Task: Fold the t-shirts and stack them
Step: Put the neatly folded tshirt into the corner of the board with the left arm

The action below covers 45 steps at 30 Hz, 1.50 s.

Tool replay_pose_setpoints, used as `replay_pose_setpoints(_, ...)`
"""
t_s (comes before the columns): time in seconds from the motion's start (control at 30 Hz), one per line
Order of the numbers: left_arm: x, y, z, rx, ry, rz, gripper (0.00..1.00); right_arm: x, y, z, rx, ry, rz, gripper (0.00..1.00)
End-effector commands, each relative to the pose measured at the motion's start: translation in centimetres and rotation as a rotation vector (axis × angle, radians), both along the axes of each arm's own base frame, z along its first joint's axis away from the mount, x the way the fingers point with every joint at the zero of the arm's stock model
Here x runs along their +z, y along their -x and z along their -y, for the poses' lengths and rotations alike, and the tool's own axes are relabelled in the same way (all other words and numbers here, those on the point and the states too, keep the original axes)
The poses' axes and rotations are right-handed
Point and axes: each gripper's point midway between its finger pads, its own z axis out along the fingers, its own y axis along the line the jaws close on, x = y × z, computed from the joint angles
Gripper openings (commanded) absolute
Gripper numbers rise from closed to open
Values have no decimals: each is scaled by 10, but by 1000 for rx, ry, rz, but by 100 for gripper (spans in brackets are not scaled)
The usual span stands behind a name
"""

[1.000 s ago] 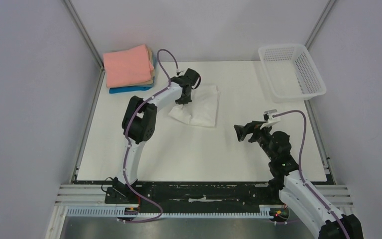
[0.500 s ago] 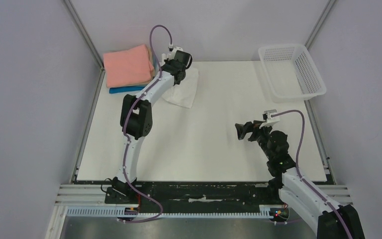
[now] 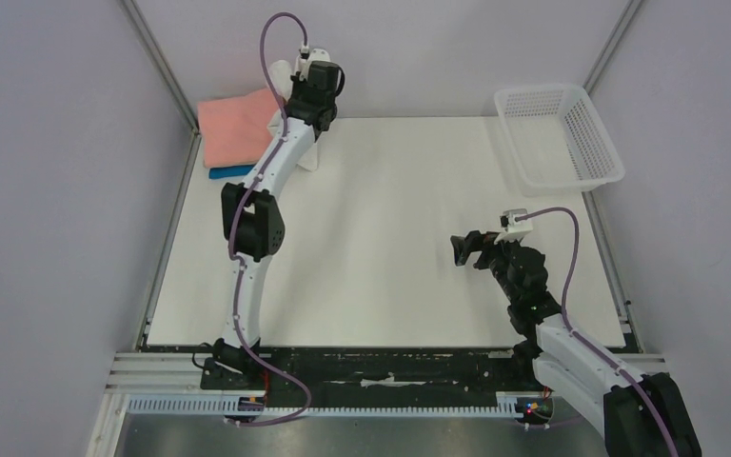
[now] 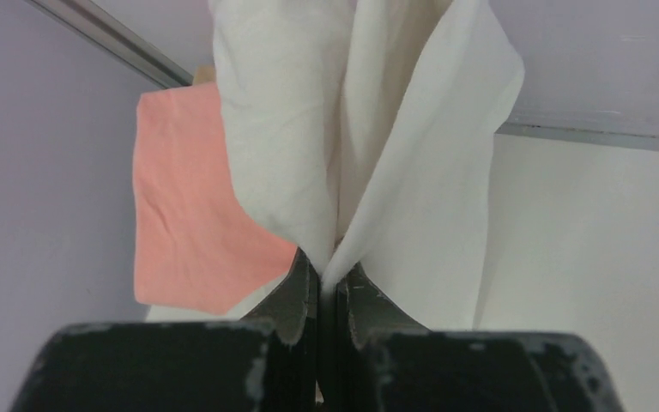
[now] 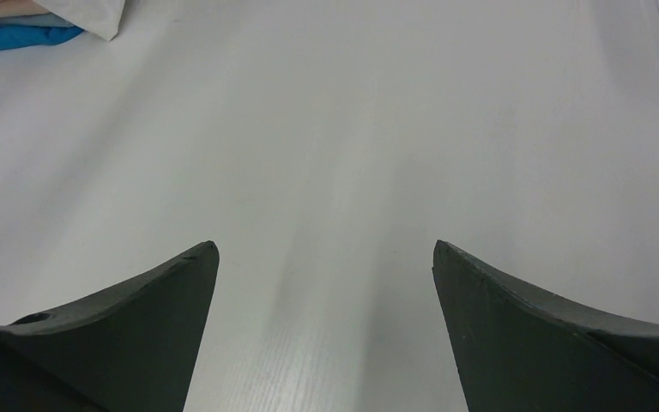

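The white t-shirt (image 4: 412, 172) hangs clamped in the left end effector (image 4: 327, 268)

Matt, softly creased cloth is being shown by the white t-shirt (image 4: 412, 172), and a flatter matt cloth by the salmon-pink t-shirt (image 4: 180, 215) at the table's far left corner. A smooth, matt white finish with faint wood grain is being displayed by the table (image 5: 352, 129). Matt black plastic, scuffed pale at the edges, is being shown by the fingers (image 4: 296, 296) of the left gripper (image 4: 327, 273). White plastic lattice is being shown by the basket (image 3: 557, 133) at the table's far right corner.
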Motion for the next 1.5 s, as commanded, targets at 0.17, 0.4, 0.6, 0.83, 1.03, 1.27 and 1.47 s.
replay_pose_setpoints(0.17, 118, 10, -28, 49, -15, 221, 2, 12, -9, 3, -31, -1, 36, 98)
replay_pose_setpoints(0.4, 147, 14, -43, 77, 10, 293, 2, 12, -9, 4, -37, -5, 36, 98)
replay_pose_setpoints(0.6, 153, 14, -63, 105, 57, 318, 2, 12, -10, 5, -45, -5, 31, 98)
replay_pose_setpoints(0.83, 113, -6, -89, 146, 78, 278, 2, 9, -11, 6, -54, -2, 20, 98)
replay_pose_setpoints(1.03, 76, -19, -124, 204, 131, 251, 2, 8, -13, 6, -59, 3, 3, 98)
replay_pose_setpoints(1.27, 33, -27, -163, 277, 86, 188, 33, 7, -15, 6, -62, 1, -12, 98)
replay_pose_setpoints(1.47, 23, -15, -199, 420, 103, 209, 77, 5, -16, 5, -63, 2, -28, 98)
